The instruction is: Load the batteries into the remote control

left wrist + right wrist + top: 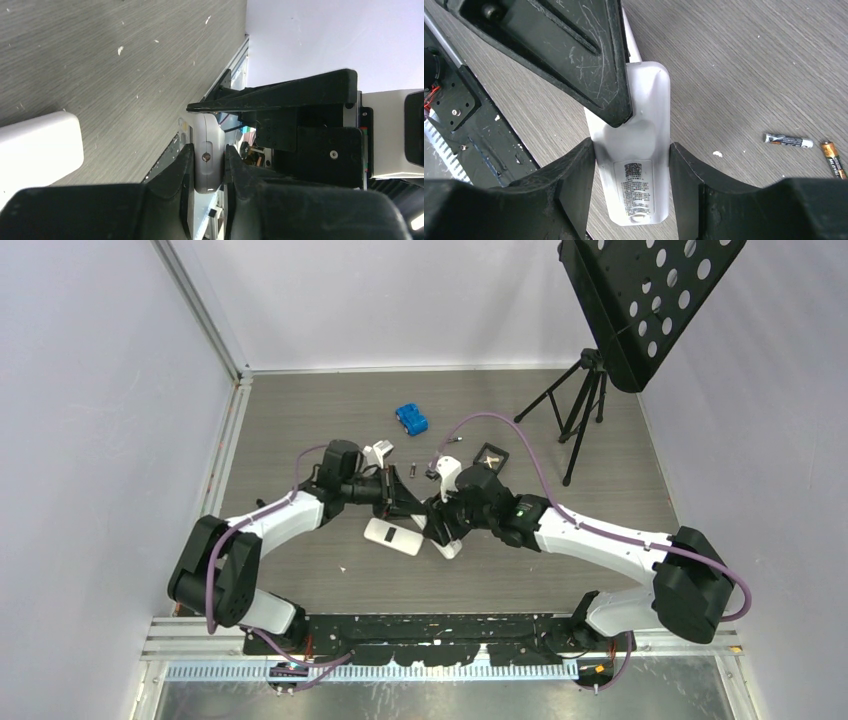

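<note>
Left hand point(208, 150) is pinching the thin edge of the remote point(650, 107), with its fingers point(172, 170) pressed against both faces. Right hand point(631, 146) clamps the same remote across its width, one finger on each long edge, and I see the label side in the right wrist view. Both hands meet over the middle of the worktop point(300, 420). In the right wrist view, one finger of the left hand overlaps the remote's far end. I can't tell whether the remote touches the worktop.

A second white piece point(392, 536), with a black rectangle on its top face, lies flat on the worktop just beside the hands, on the left arm's side. Two batteries point(788, 141) lie loose on the worktop close to each other, apart from the remote, on the far side of the hands. A blue block point(411, 420) sits farther back, well apart from them. A black tripod point(585, 400) stands at back right.
</note>
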{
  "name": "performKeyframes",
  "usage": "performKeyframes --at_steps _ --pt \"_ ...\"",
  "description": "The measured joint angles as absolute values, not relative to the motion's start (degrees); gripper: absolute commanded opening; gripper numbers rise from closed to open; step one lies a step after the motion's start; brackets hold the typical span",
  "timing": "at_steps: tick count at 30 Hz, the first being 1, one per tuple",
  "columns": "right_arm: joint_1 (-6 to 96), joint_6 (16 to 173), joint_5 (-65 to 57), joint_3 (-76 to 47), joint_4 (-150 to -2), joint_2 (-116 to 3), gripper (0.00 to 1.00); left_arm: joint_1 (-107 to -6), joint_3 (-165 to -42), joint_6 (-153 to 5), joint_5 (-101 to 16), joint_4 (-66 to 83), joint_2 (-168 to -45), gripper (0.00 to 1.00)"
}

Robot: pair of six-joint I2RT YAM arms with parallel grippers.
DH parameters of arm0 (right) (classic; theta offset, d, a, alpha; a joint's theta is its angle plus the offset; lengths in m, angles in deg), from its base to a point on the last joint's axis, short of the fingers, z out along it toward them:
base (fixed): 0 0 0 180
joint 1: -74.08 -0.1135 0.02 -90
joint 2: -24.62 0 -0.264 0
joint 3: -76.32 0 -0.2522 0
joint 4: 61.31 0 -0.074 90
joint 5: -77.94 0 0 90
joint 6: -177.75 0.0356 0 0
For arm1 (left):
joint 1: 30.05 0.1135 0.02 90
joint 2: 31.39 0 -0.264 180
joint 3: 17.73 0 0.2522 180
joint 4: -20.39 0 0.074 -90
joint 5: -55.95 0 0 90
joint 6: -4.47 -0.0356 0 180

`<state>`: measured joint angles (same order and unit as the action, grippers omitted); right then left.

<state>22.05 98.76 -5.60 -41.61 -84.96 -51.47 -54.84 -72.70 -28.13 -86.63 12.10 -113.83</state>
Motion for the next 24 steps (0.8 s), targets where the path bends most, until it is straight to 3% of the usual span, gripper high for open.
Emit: performKeyframes --at_steps 2,3,6,8,13,17,20,24 --pt "22.05 99.35 -6.8 -41.61 -84.93 -51.47 0.87 -54.84 -72.68 -28.15 -86.26 13.15 -114.07 0.0" --pt "22.0 99.96 -8.35 -41.61 -84.78 -51.47 0.92 -54.98 -72.63 -28.0 -85.71 13.72 -114.09 0.0" --pt "21.96 104.14 -13.88 -43.14 -83.93 -49.94 0.95 -55.72 -72.0 -28.76 -82.3 15.77 -113.89 0.0" --pt "22.09 108.53 -16.86 -45.34 -83.89 -46.82 0.91 -55.98 -70.4 -29.26 -78.65 17.33 -113.26 0.0" --pt "22.88 126.52 -22.8 -49.12 -83.54 -39.91 0.6 -56.07 -63.19 -29.11 -68.14 25.04 -111.11 0.0" --pt "23.71 140.97 -24.59 -52.1 -81.31 -40.76 0.48 -56.37 -60.09 -28.65 -63.11 30.4 -111.22 0.0" --pt "24.87 149.4 -24.0 -54.59 -79.78 -43.93 0.47 -57.34 -59.89 -27.82 -61.56 35.21 -112.89 0.0" --pt "26.75 155.89 -22.63 -55.66 -77.9 -48.5 0.52 -58.14 -59.32 -26.9 -61.01 39.75 -115.53 0.0"
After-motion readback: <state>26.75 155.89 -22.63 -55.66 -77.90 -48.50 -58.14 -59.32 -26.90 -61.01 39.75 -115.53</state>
